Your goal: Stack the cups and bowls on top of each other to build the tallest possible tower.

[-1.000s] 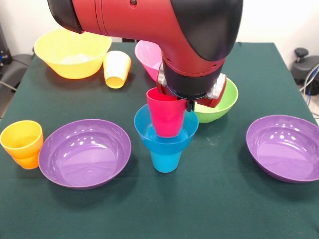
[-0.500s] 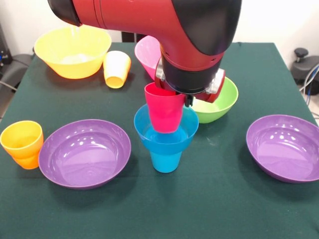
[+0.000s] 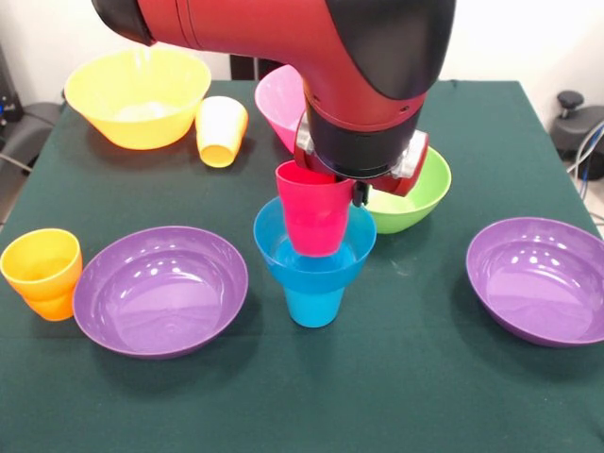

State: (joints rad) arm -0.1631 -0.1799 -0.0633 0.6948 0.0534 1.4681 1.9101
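A blue cup (image 3: 313,304) stands at the table's middle with the small blue bowl (image 3: 267,247) sitting on it. My gripper (image 3: 353,191), mostly hidden under the red and black wrist, is shut on the red cup (image 3: 313,217). It holds the cup slightly tilted, with its base down inside the blue bowl. The lime green bowl (image 3: 422,200) sits on the table just behind and right of the stack, partly hidden by the wrist.
Two purple bowls lie in front, one at the left (image 3: 160,293) and one at the right (image 3: 540,283). An orange cup (image 3: 42,272) stands at the far left. A yellow cup (image 3: 221,130) lies on its side beside the orange-yellow bowl (image 3: 137,94). The pink bowl (image 3: 278,102) is behind the arm.
The red cup rose a little above the blue bowl, then came back down slightly. It is still in my gripper. Nothing else moved.
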